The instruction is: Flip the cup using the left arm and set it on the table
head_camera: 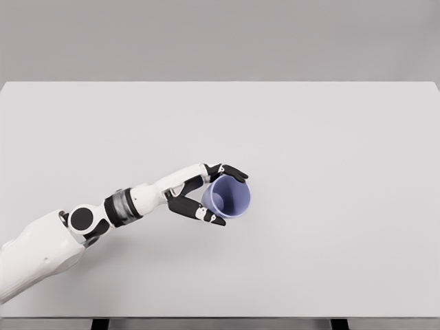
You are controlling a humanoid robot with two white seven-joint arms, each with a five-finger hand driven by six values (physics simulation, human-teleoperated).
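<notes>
The cup (230,196) is clamped in the left hand (206,194), mouth tilted sideways above the desk (330,151); uprighting and placement remain.

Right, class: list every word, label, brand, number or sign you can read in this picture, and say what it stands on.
None: no readable text anywhere in this view.
The cup is plain blue, with no print on the wall or the inside that shows.
The left hand, closed around the cup, and its white arm carry no lettering.
The table is a bare pale surface with no marks.
</notes>
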